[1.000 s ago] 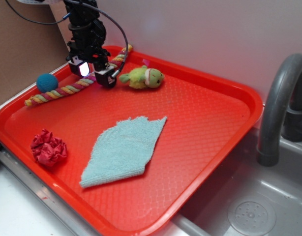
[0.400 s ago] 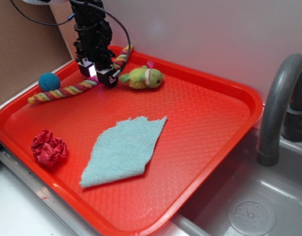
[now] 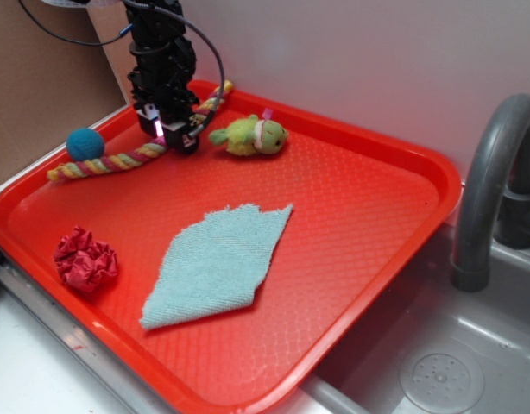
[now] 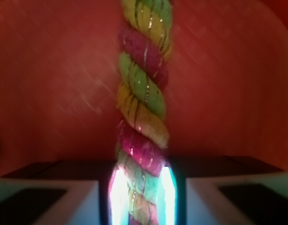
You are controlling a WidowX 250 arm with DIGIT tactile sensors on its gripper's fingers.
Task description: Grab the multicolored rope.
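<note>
The multicolored rope (image 3: 101, 164) lies along the far left of the red tray (image 3: 360, 216), twisted from yellow, pink, green and white strands, its far end reaching the back rim. My gripper (image 3: 172, 134) stands over its middle, pointing down at the tray. In the wrist view the rope (image 4: 141, 89) runs straight up the frame and passes between the two lit pads (image 4: 117, 197). The gripper (image 4: 141, 197) is closing around it, the pads not yet pressing the strands.
A teal ball (image 3: 85, 144) sits just left of the rope. A green plush toy (image 3: 249, 135) lies right of the gripper. A light blue cloth (image 3: 217, 263) and a red scrunchie (image 3: 85, 259) lie nearer the front. A grey faucet (image 3: 489, 172) and sink (image 3: 438, 371) are at right.
The fingers stood wide apart over the rope a second ago and have drawn closer around it. The gripper also shifted slightly right and lower.
</note>
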